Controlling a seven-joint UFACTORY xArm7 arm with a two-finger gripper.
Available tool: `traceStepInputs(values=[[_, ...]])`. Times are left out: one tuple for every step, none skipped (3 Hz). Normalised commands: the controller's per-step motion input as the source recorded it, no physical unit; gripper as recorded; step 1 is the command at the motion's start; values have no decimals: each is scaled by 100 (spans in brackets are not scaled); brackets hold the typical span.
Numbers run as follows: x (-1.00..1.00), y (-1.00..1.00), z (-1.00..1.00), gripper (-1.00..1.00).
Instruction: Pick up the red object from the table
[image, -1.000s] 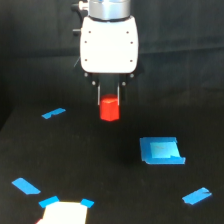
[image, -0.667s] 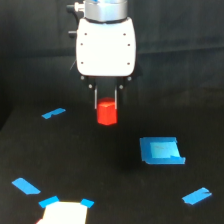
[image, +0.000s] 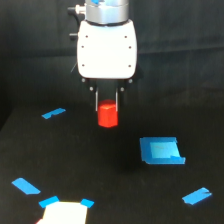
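The red object (image: 107, 114) is a small bright red-orange block in the middle of the exterior view. My gripper (image: 107, 106) hangs from the white arm head (image: 107, 47), and its two thin dark fingers are closed on the block's upper sides. The block hangs below the fingertips, above the black table (image: 100, 170). No part of the block is hidden except its top between the fingers.
A flat blue square piece (image: 161, 150) lies on the table at the exterior view's right. Blue tape strips lie at the left (image: 53, 113), lower left (image: 25, 185) and lower right (image: 196, 196). A white card with blue tape corners (image: 64, 211) sits at the bottom edge.
The arm head and gripper have come nearer to the camera and shifted slightly left in the view, carrying the red block along between the fingers.
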Motion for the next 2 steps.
traceStepInputs(values=[[1,20,-31,-100],[-10,45,-8,-78]])
